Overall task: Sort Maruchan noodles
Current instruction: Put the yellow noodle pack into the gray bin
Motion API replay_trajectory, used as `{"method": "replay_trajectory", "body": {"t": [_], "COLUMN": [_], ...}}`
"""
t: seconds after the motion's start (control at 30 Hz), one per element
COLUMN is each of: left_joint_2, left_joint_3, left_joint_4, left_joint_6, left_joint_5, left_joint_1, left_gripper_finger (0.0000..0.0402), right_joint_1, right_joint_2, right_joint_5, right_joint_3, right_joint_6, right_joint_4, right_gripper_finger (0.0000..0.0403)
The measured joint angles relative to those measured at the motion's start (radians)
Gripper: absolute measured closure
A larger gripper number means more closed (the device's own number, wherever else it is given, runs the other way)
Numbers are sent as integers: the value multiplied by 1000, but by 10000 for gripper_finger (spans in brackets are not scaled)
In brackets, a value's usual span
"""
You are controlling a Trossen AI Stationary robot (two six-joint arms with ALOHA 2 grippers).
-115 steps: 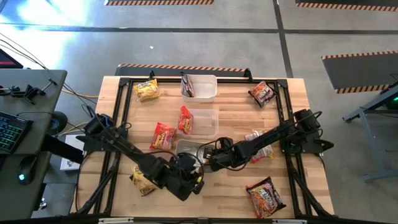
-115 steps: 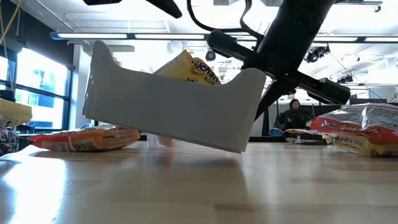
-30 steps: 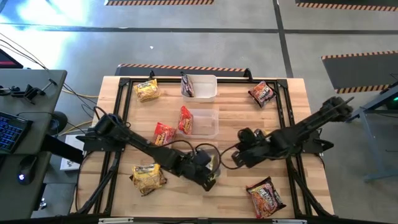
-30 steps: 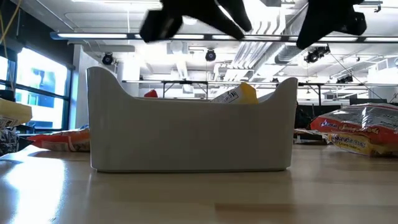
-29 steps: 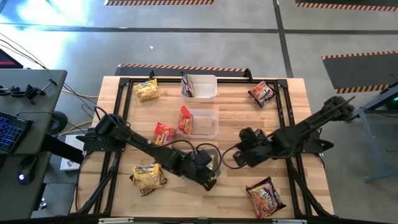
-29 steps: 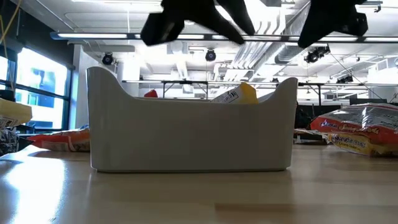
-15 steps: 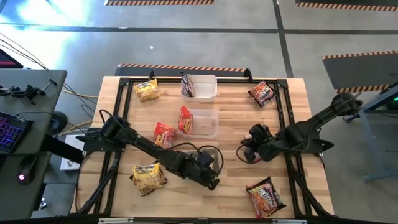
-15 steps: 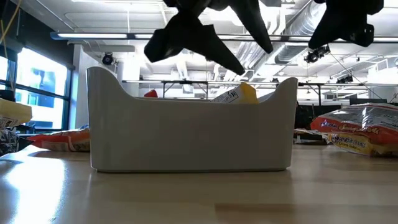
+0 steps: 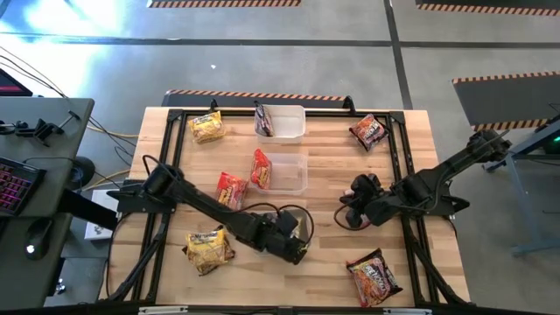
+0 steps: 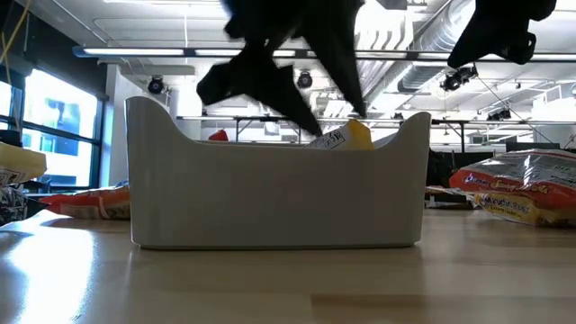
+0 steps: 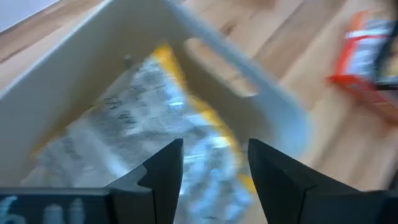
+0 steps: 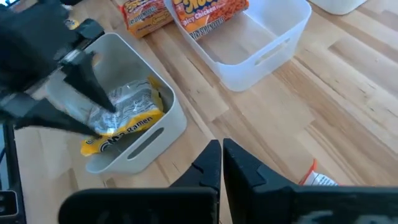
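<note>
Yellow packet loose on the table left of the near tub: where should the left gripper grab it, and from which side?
Probably from straight above. The yellow packet lies on top of another packet, so pinch across a short crimped end, where the film is thin enough to fit between the fingers. The left gripper is open over the near tub, close by.

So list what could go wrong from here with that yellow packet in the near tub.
1. The yellow packet lies slanted in the near tub, one end near the rim; it may not settle flat.
2. The left pincer is open right over it; lifting out could drag the crinkly wrapper or tip the tub.
</note>
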State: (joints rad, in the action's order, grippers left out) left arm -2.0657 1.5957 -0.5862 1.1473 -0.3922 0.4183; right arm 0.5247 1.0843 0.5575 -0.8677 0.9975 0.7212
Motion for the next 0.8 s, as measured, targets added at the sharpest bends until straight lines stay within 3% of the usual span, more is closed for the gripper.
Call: {"method": "replay_trajectory", "body": {"t": [0.8], "left_joint_2": [-10], "left_joint_3": [-1], "left_joint_4": [-11], "left_joint_6": [-94], "left_joint_5": [123], "left_joint_1": [-39], "left_gripper_finger": [218], "right_joint_1": [0], "right_joint_2": [0], "right_joint_5": [33], "right_joint_3": [0], "right_joint_6": [-12], "right_joint_4": [-1], "right_gripper_finger": [403]}}
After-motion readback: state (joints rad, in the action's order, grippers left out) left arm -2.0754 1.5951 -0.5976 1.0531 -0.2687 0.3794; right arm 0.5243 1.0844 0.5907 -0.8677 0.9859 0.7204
